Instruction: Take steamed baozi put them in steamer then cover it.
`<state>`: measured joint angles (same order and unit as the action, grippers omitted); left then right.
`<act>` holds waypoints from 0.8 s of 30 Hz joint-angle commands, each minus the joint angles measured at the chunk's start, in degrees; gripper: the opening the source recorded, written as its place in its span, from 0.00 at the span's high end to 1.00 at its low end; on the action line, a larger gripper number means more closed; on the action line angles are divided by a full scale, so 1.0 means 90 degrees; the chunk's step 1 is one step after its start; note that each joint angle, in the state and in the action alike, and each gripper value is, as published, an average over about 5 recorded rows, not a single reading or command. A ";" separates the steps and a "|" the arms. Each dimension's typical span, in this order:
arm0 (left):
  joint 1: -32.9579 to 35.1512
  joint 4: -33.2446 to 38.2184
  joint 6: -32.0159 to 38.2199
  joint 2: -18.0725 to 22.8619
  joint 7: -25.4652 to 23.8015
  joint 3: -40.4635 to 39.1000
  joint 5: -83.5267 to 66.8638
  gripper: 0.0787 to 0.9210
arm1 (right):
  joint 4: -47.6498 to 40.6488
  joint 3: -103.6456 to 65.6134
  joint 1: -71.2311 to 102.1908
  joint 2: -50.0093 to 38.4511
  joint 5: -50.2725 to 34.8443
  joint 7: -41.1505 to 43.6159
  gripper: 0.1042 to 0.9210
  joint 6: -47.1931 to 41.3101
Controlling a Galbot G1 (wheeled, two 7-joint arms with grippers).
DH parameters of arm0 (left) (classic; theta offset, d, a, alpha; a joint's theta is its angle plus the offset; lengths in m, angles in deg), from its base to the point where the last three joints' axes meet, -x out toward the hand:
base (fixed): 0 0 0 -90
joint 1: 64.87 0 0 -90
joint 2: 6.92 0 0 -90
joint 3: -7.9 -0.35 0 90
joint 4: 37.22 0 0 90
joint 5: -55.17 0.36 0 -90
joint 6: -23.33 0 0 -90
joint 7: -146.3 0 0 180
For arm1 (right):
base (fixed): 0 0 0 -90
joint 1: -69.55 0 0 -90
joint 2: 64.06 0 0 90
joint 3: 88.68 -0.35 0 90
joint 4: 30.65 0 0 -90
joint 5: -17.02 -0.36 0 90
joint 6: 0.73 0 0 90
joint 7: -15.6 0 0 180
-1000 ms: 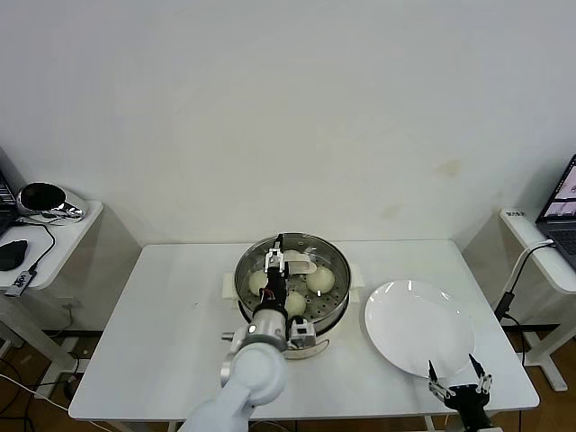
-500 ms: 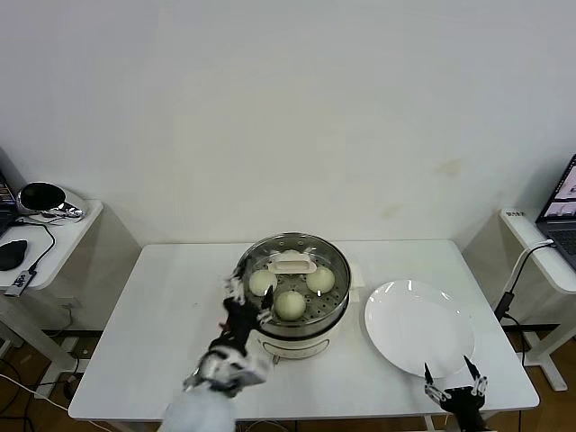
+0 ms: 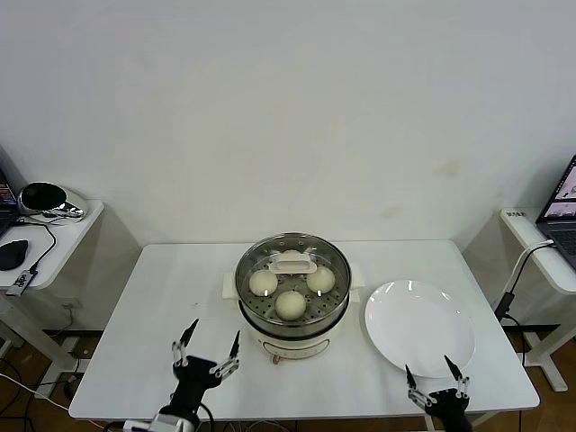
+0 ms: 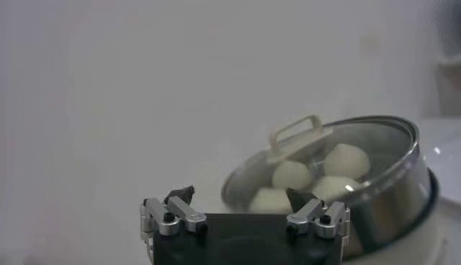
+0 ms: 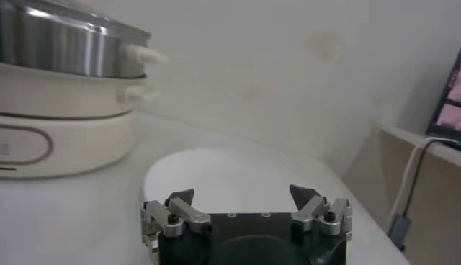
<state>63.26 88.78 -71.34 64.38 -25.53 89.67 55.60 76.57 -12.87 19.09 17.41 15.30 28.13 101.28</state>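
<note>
Buns in the pot, lid on top — both claws are free.

The steamer (image 3: 292, 306) sits in the middle of the white table (image 3: 162, 297), with the cover (image 3: 292, 270) resting on it and the steamed baozi (image 3: 290, 304) inside (three show clearly through the glass). The left gripper (image 3: 206, 349) hangs high near the table's front edge, fingers spread wide, holding nothing. The right gripper (image 3: 436, 382) — also wide open — waits by the empty white plate (image 3: 418, 326).
</note>
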 commanded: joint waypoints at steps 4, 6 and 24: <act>0.0928 -0.0563 0.0892 0.0389 -0.0027 0.0726 -0.1595 0.12 | 0.0266 0.0533 0.0331 -0.0126 -0.0311 -0.0033 0.12 0.0123; 0.0902 -0.0679 0.0925 0.0427 -0.0063 0.0767 -0.1584 0.12 | 0.0279 0.0565 0.0324 -0.0074 -0.0271 -0.0062 0.12 0.0067; 0.0666 -0.1007 0.0902 0.0464 -0.0215 0.0899 -0.1668 0.12 | 0.1070 0.0554 0.0561 -0.0038 -0.0588 -0.0299 0.12 -0.0584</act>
